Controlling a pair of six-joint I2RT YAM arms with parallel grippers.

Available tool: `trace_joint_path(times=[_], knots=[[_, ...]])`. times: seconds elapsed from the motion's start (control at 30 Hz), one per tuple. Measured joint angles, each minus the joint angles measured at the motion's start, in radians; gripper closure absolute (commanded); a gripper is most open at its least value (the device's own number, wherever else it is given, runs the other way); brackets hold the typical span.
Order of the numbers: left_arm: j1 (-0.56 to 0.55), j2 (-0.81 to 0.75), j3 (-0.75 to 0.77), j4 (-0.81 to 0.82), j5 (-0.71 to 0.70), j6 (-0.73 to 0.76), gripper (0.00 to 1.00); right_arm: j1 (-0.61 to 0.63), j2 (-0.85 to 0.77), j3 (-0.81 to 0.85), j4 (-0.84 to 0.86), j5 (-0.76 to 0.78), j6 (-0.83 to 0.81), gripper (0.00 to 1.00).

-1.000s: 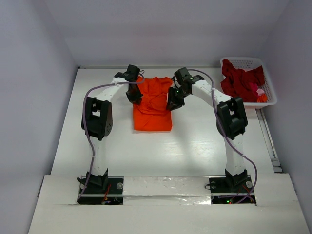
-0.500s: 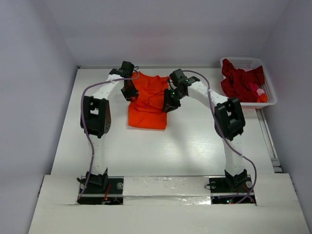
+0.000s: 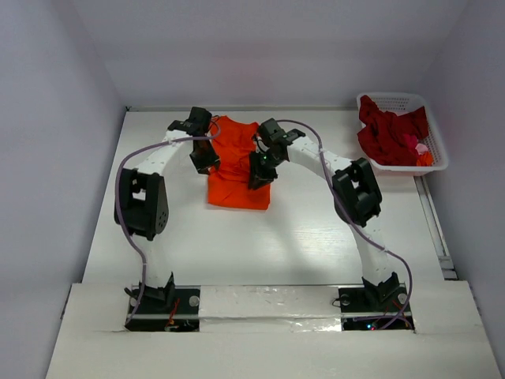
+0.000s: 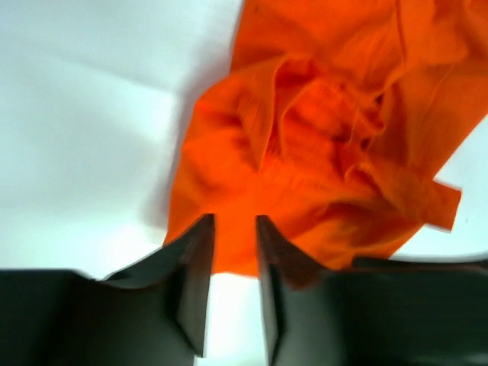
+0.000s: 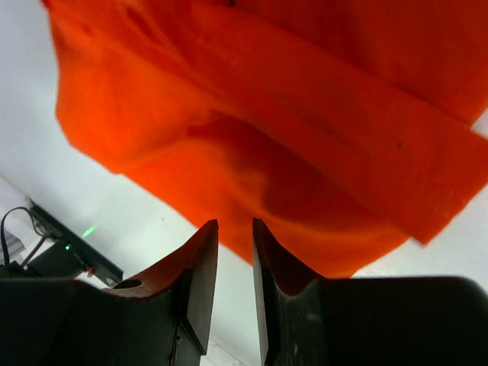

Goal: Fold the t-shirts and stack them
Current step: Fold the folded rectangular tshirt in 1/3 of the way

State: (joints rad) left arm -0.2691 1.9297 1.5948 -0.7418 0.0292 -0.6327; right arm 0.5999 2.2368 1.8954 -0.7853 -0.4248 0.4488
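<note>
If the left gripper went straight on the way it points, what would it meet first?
The orange t-shirt: its edge lies right at the left gripper's tips, cloth filling the way beyond. It is not pinched.

No text, labels, brands or numbers can be read anywhere

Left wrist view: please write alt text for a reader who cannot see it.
A crumpled orange t-shirt lies on a white table, filling the upper right. At the bottom, the left end effector points at the shirt's near edge with two dark, nearly closed fingers.
</note>
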Motion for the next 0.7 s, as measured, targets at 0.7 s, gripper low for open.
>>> trace_joint_path(times=[0.7], knots=[[-0.163,-0.099,-0.320,0.166,0.040,-0.042,1.00,-0.004,0.111,0.159,-0.023,-0.002,0.000,0.71]])
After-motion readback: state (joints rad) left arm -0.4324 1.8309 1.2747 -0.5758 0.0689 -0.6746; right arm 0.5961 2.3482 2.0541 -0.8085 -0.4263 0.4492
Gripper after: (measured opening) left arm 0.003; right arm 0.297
